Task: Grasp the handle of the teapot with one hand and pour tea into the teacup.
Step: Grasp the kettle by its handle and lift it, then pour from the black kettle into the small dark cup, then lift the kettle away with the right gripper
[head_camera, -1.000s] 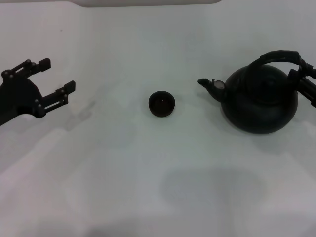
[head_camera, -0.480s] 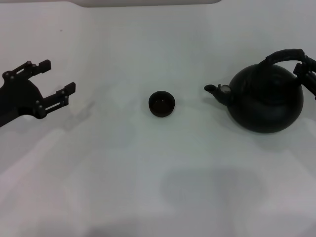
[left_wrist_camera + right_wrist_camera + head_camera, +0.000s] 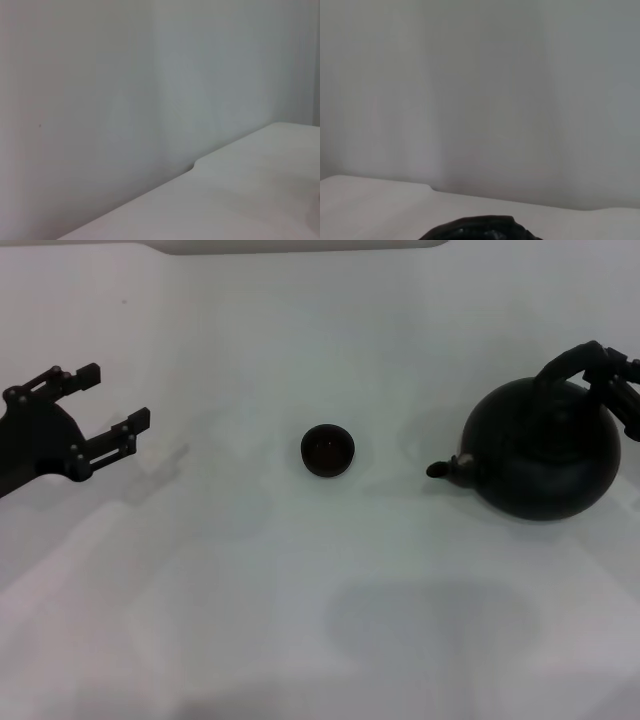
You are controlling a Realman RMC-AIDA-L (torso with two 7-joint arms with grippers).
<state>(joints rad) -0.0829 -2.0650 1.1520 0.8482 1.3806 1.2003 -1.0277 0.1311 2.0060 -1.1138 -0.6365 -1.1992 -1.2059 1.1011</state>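
Head view. The large round matte black teapot [image 3: 545,455] stands near the right edge of the white counter [image 3: 300,590], its short curved spout [image 3: 445,468] pointing toward the counter's middle and slightly toward the near edge. The thick black arched handle [image 3: 562,365] rises over the pot's top, leaning to its far right side. The right pincer [image 3: 612,375] is at the handle's right end, against the counter's right edge; its fingers are clamped on the handle. The tiny round dark handleless teacup [image 3: 327,450], brownish inside, sits upright near the centre of the counter, well apart from the spout. The left pincer [image 3: 112,400] hangs by the left edge of the counter, its two black fingers spread apart and holding nothing.

Right wrist view. Only a dark rounded part of the teapot [image 3: 480,229] shows, before a pale wall.

Left wrist view. Only the counter's pale edge and a wall are shown.
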